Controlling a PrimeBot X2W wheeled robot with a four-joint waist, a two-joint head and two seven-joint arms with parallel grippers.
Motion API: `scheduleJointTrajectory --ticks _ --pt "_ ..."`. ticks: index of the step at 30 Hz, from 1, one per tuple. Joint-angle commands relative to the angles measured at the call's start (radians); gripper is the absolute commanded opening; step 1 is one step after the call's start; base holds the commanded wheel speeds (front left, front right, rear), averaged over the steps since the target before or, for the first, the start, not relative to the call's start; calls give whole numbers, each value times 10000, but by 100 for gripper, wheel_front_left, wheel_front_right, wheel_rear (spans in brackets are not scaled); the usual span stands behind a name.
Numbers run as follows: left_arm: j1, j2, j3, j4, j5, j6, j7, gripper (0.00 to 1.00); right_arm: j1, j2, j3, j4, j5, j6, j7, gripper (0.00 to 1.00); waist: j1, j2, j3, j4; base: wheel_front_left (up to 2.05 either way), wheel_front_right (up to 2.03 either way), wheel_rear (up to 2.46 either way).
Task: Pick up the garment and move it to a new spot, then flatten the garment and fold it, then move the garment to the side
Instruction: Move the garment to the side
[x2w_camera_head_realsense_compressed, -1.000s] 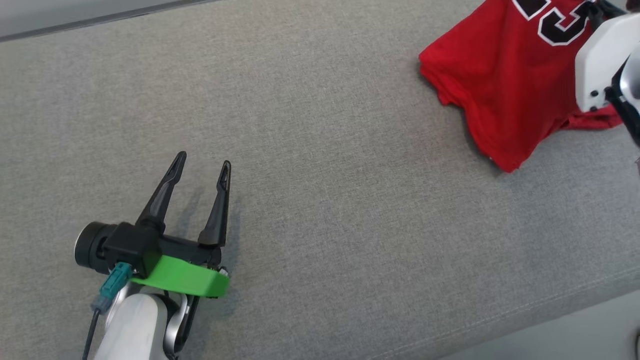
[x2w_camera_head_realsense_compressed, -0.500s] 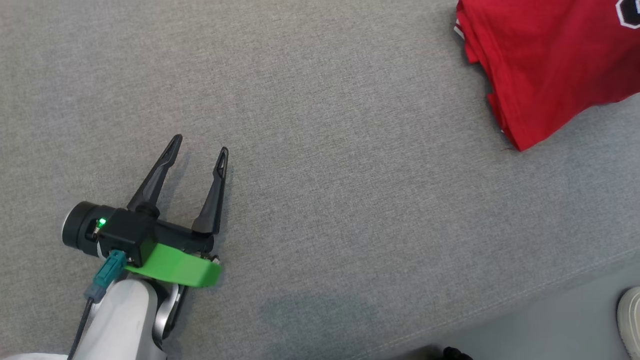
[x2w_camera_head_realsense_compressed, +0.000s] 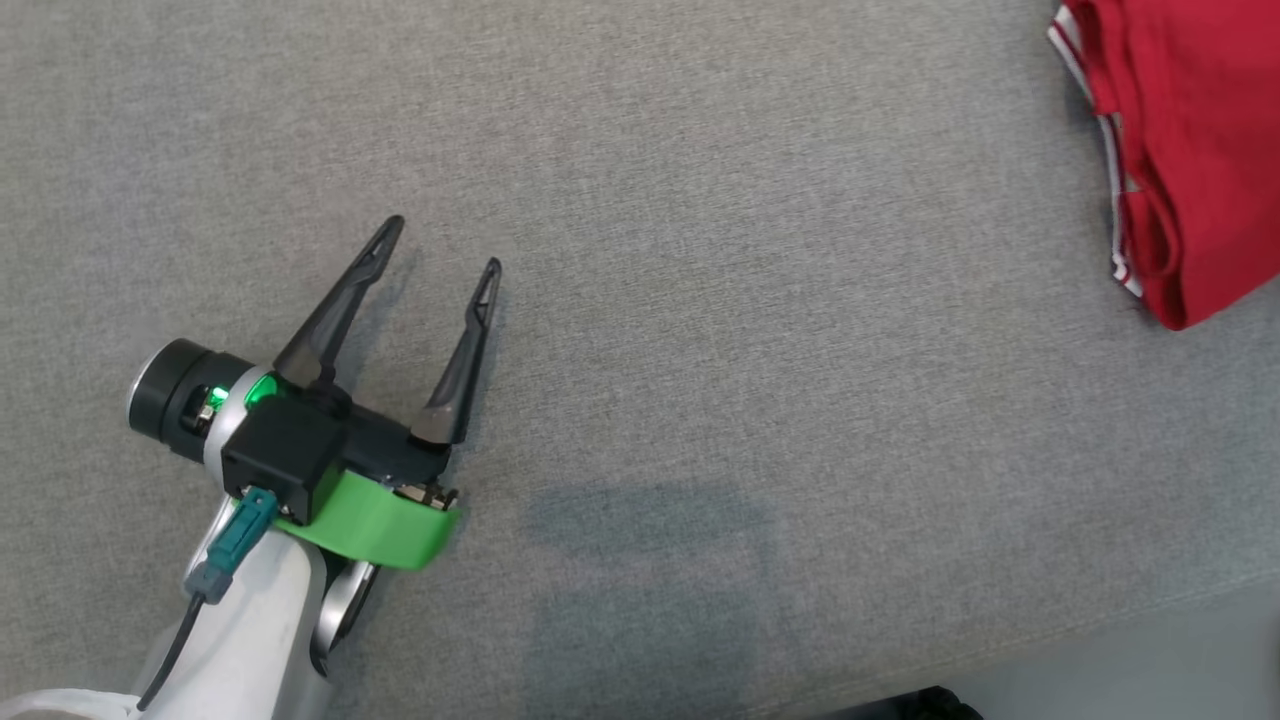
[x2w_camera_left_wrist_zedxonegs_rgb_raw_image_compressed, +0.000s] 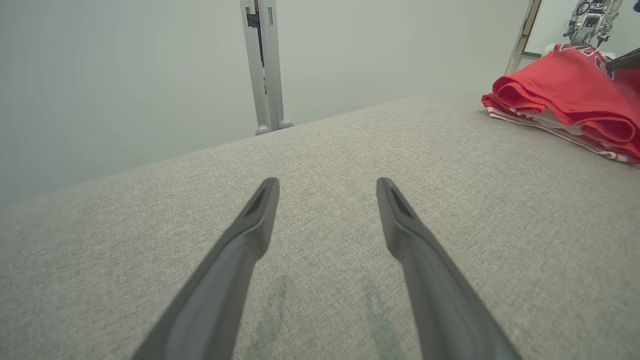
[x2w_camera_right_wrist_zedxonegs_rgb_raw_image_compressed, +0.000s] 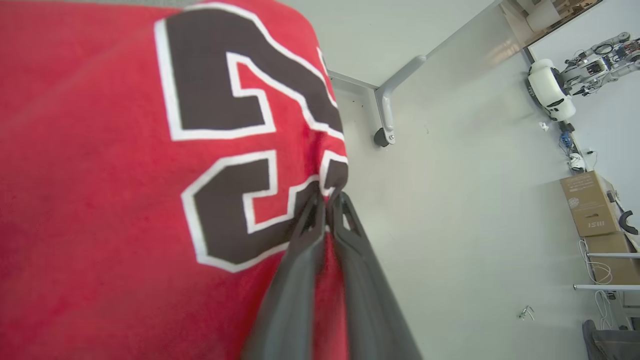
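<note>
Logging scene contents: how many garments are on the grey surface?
1. The red jersey lies folded toward the robot's right on the grey surface, the right gripper shut on its edge. Others could lie outside the frames.

The bench (x2w_camera_head_realsense_compressed: 700, 300) under the left pincer (x2w_camera_head_realsense_compressed: 444, 243) is covered with grey woven cloth, matt and a little rough. The pincer's fingers (x2w_camera_head_realsense_compressed: 341, 305) look like matt dark plastic, and the green band (x2w_camera_head_realsense_compressed: 380, 525) behind them is smooth plastic. The garment (x2w_camera_right_wrist_zedxonegs_rgb_raw_image_compressed: 100, 250) at the tips of the right pincer (x2w_camera_right_wrist_zedxonegs_rgb_raw_image_compressed: 327, 197) is red cloth, soft and matt.
</note>
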Motion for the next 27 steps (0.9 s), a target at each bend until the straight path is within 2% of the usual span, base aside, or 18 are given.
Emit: scheduleJointTrajectory --ticks 1,7,10,17,23,27 --pt "-172 80 -54 -57 -19 -20 -28 100 145 -116 -240 190 -246 -21 -246 100 0 -1 198 242 0 0 0" --pt "-1 -294 205 154 -278 172 -28 100 266 151 -478 657 -742 -21 -1071 100 0 -1 -79 385 0 0 0" --pt "154 -603 599 151 -645 295 -28 100 408 447 -392 602 -549 -21 -1812 100 0 -1 -432 426 0 0 0" --pt "643 -908 1109 583 -951 493 -15 100 1150 908 -120 256 21 -21 -3042 100 0 -1 -1451 447 0 0 0" --pt "1324 -1181 1400 1082 -1196 663 -15 100 2362 1352 144 -554 513 -21 -3322 100 0 -1 -2681 493 0 0 0" --pt "1894 -1270 1672 1555 -1456 920 0 100 3444 1837 404 -1650 1039 -21 -3349 100 0 -1 -3632 552 0 0 0"
